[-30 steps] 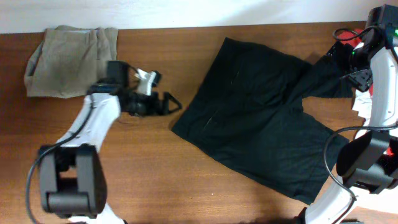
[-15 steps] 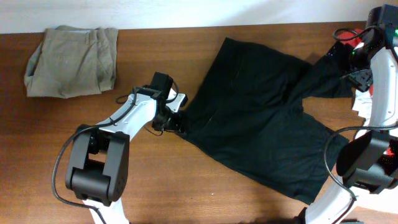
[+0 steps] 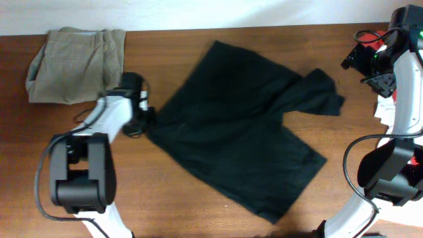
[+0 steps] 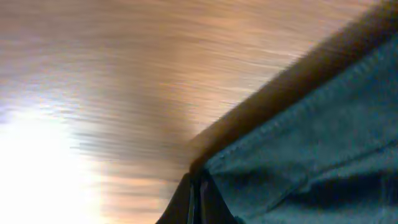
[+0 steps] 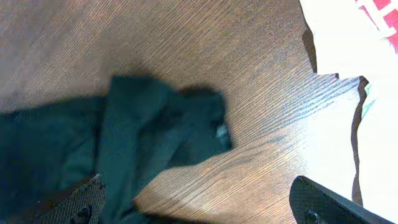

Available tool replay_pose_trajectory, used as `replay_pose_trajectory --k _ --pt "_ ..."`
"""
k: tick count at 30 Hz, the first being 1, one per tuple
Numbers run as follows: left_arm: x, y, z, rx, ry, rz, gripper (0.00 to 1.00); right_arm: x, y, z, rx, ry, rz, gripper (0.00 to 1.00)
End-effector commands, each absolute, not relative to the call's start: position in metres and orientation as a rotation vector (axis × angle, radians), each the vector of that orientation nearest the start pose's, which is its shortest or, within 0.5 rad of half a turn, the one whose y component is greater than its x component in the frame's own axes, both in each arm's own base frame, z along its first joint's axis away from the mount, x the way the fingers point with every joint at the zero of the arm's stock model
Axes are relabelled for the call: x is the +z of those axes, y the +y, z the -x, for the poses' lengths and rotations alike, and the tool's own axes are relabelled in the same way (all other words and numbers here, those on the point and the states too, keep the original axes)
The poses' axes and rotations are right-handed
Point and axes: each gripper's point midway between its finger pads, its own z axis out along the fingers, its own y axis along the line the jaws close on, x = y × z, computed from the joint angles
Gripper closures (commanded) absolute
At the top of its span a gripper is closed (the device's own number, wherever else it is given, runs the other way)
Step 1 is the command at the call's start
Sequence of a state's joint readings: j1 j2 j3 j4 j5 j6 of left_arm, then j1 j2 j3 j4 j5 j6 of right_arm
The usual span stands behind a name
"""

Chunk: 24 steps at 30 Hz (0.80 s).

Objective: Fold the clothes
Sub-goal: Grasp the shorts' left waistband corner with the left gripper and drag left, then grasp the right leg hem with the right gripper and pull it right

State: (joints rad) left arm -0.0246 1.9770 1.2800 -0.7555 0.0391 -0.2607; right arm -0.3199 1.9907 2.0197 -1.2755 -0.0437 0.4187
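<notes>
The black shorts (image 3: 238, 125) lie spread across the middle of the table, one leg end bunched toward the far right (image 5: 155, 124). My left gripper (image 3: 147, 120) is shut on the shorts' left corner. In the left wrist view its fingertips (image 4: 199, 202) are pressed together on the dark hem (image 4: 298, 168), and the picture is blurred. My right gripper (image 3: 353, 61) hangs above the far right of the table. It stands wide open (image 5: 199, 211) with only bare wood between its fingers, just beyond the bunched leg end.
Folded khaki shorts (image 3: 76, 63) rest at the back left, close behind my left arm. White cloth (image 5: 345, 37) and red cloth (image 5: 379, 12) lie at the right edge beside the right arm. The table's back edge meets a white wall.
My left gripper moved to the black shorts' left corner, shut on it and pulled it left. The whole garment slid left, and its leg end drew away from the right gripper.
</notes>
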Motion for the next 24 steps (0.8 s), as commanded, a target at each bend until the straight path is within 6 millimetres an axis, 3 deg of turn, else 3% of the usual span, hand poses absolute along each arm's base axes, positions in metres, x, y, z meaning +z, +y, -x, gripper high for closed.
replay_pose_trajectory --k 1,3,6,7,10,11,12,13,17,20,24 --pt "-0.005 0.065 -0.357 0.095 2.995 0.78 0.99 0.198 -0.133 -0.43 0.08 2.608 -0.999 0.01" --pt "0.0 0.103 -0.34 0.094 2.953 1.015 0.99 0.198 -0.133 -0.43 0.08 2.608 -0.999 0.01" --pt "0.012 0.124 -0.328 0.075 2.901 1.149 0.99 0.198 -0.133 -0.43 0.08 2.608 -0.999 0.01" --pt "0.021 0.127 -0.329 0.07 2.868 1.166 0.99 0.198 -0.133 -0.43 0.08 2.608 -0.999 0.01" --pt "0.045 0.119 -0.339 -0.018 2.803 1.13 0.84 0.198 -0.133 -0.43 0.08 2.608 -0.999 0.01" --pt "0.052 0.114 -0.342 -0.061 2.787 1.118 0.75 0.198 -0.133 -0.43 0.08 2.608 -0.999 0.01" --pt "0.06 0.108 -0.346 -0.12 2.767 1.102 0.13 0.198 -0.133 -0.43 0.08 2.608 -0.999 0.01" --pt "0.07 0.098 -0.351 -0.204 2.747 1.075 0.01 0.198 -0.133 -0.43 0.08 2.608 -0.999 0.01" --pt "0.082 0.081 -0.358 -0.265 2.742 0.993 0.01 0.198 -0.133 -0.43 0.08 2.609 -0.999 0.01" --pt "0.084 0.061 -0.374 -0.27 2.748 0.82 0.01 0.198 -0.133 -0.43 0.08 2.608 -0.999 0.01" --pt "0.088 0.041 -0.388 -0.28 2.728 0.722 0.01 0.198 -0.133 -0.43 0.08 2.608 -0.999 0.01"
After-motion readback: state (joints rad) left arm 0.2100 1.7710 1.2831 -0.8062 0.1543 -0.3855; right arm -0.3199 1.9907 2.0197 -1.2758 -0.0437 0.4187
